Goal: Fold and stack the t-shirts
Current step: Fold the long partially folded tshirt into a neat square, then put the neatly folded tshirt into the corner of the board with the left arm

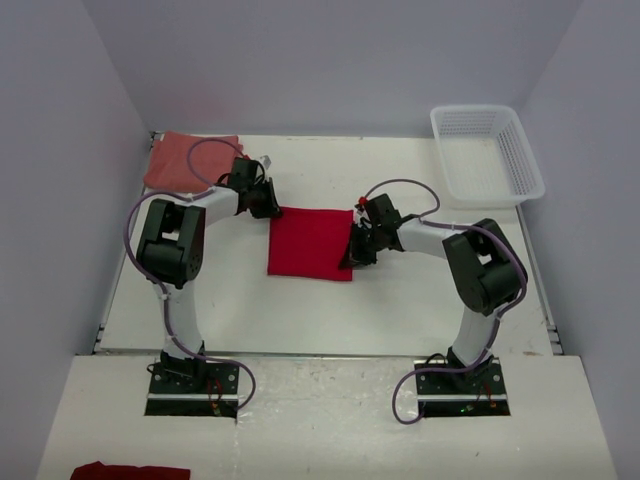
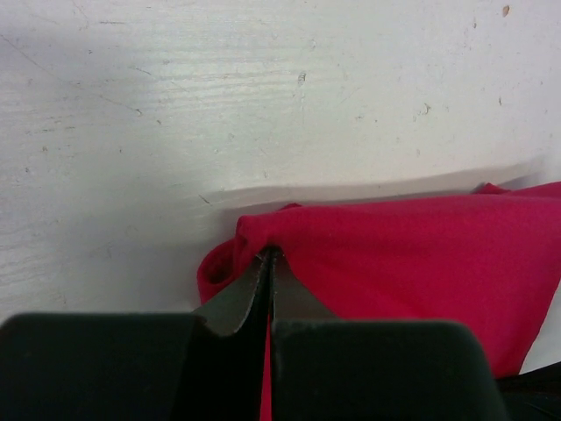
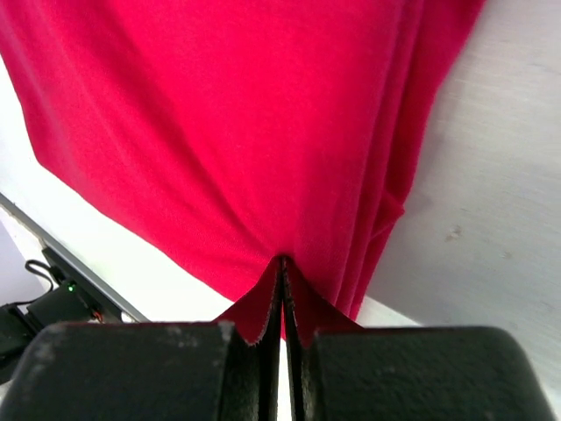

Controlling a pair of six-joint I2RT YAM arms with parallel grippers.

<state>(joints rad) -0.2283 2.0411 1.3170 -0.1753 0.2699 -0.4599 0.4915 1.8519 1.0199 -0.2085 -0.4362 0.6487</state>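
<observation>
- Bright red t-shirt (image 1: 310,243) is lying as a rough rectangle on the table (image 1: 400,300), well left of the white basket (image 1: 497,198) and nearer the arm bases.
- Left gripper (image 2: 269,254) is clenching the shirt corner nearest the salmon t-shirt.
- Right gripper (image 3: 282,263) is pinching the shirt edge on the basket side.
- Salmon t-shirt (image 1: 185,160) is lying farther from the basket, apart from the red one.
</observation>
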